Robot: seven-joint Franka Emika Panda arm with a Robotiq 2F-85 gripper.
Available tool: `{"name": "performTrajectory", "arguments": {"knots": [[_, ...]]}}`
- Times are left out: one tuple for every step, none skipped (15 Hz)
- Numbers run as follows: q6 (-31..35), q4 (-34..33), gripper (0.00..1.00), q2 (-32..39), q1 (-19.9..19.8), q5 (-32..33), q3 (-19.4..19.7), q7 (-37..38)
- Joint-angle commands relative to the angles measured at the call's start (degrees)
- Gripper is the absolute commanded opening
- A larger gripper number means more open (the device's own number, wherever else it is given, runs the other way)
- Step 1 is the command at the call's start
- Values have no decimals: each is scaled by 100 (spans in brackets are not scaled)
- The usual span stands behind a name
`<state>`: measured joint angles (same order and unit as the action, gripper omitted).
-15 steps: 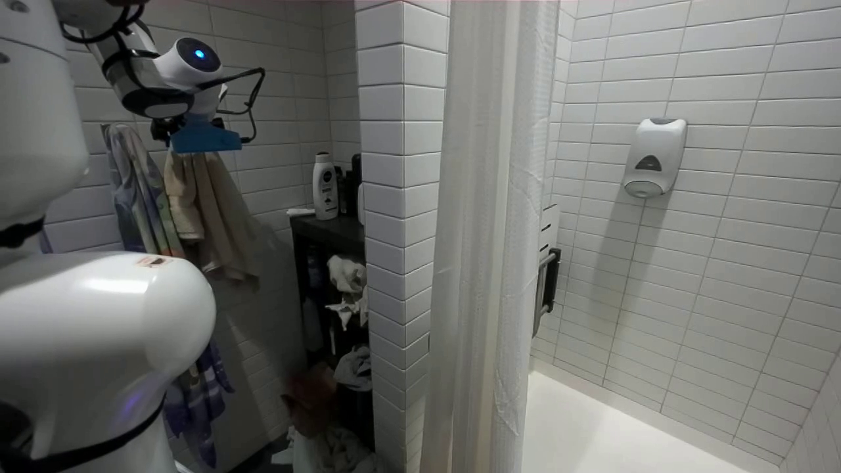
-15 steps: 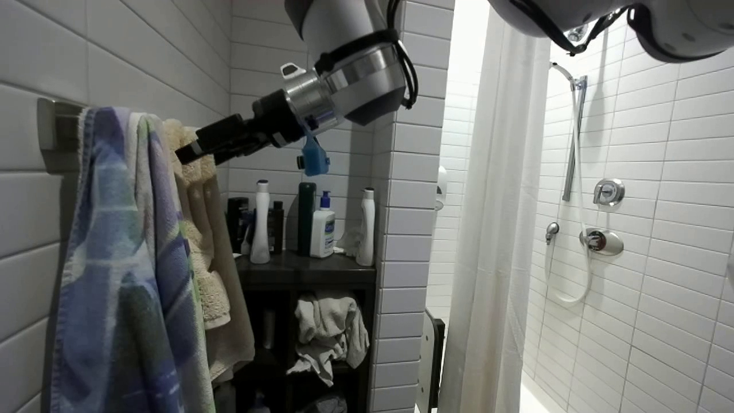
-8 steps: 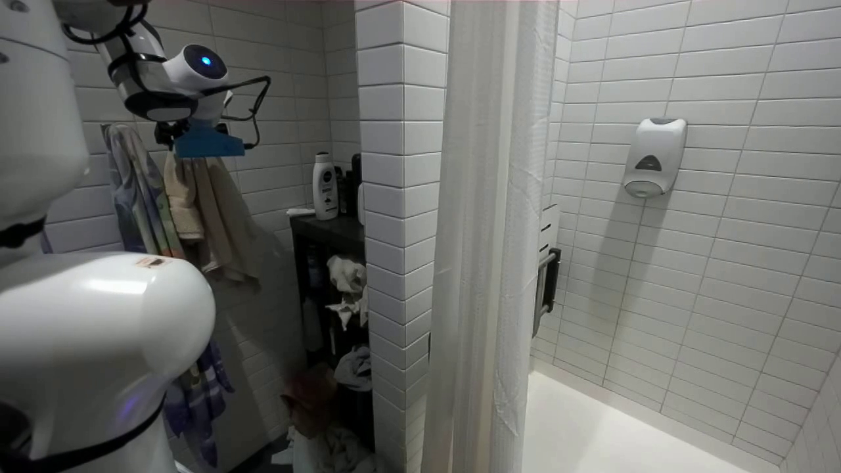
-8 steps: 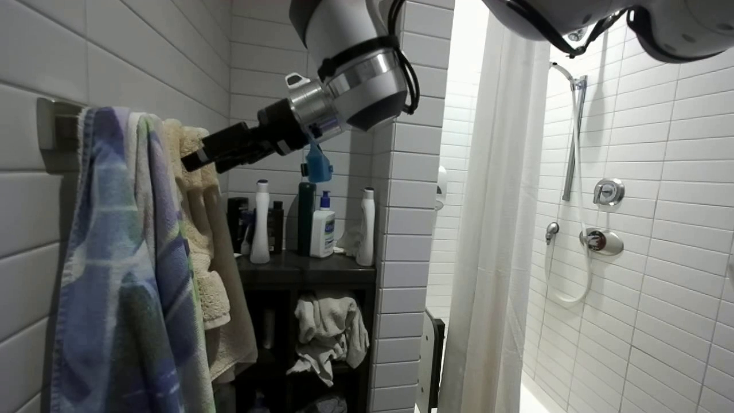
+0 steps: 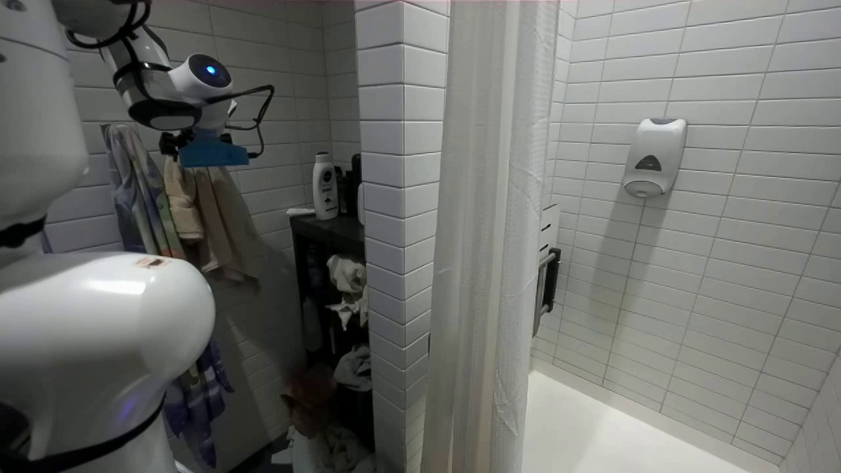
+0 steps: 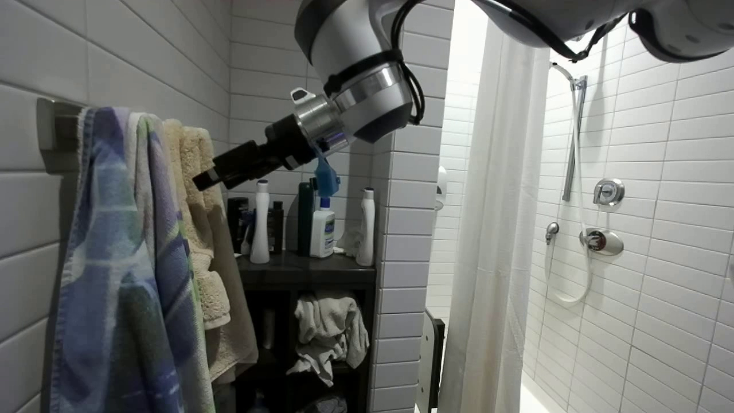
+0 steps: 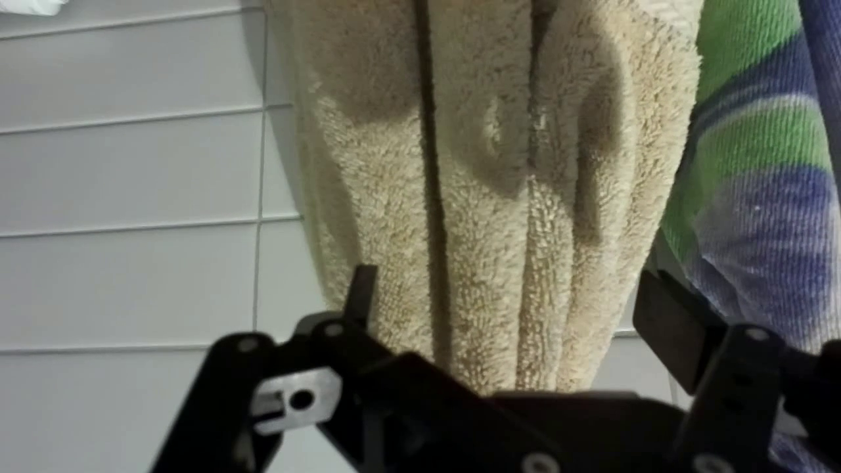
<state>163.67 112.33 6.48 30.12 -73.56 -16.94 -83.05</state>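
My gripper (image 7: 509,309) stands open, its fingers wide apart in the wrist view with nothing gripped. A folded beige towel (image 7: 479,230) hangs behind the gap, spanning most of it. Whether the left finger (image 7: 361,295) touches the towel I cannot tell. Right of it hangs a striped green, purple and white towel (image 7: 769,151), close to the right finger (image 7: 677,328). In an exterior view the gripper (image 6: 218,180) slants down toward the beige towel (image 6: 215,292), with the blue patterned towel (image 6: 114,258) nearer the camera. A blue piece (image 5: 213,155) on the wrist partly hides the gripper.
The towels hang from a wall bar (image 6: 60,126). Below the wrist stands a dark shelf (image 6: 304,272) with several bottles, including a white pump bottle (image 6: 323,232), and a crumpled cloth (image 6: 332,327). A tiled pillar (image 5: 404,230) and a shower curtain (image 5: 489,230) stand beside it.
The arm and gripper have moved lower and only very slightly to the right in both exterior views. The gripper has stayed open, and the towels hang almost as before.
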Motion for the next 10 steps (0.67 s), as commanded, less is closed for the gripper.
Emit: {"name": "performTrajectory", "arguments": {"knots": [[-113, -96, 100, -71, -27, -262, -39, -316], [-111, -156, 100, -38, -15, -261, -51, -360], [-116, -214, 100, 1, -3, -237, -61, -393], [-137, -248, 100, 21, -1, -228, -69, -427], [-157, -268, 100, 34, -1, -220, -76, -453], [-178, -278, 100, 40, -4, -229, -84, -479], [-198, -266, 100, 33, -10, -239, -83, -500], [-223, -240, 100, 19, -18, -249, -77, -521], [-248, -214, 100, 5, -26, -257, -71, -543], [-277, -170, 100, -18, -37, -257, -61, -565]]}}
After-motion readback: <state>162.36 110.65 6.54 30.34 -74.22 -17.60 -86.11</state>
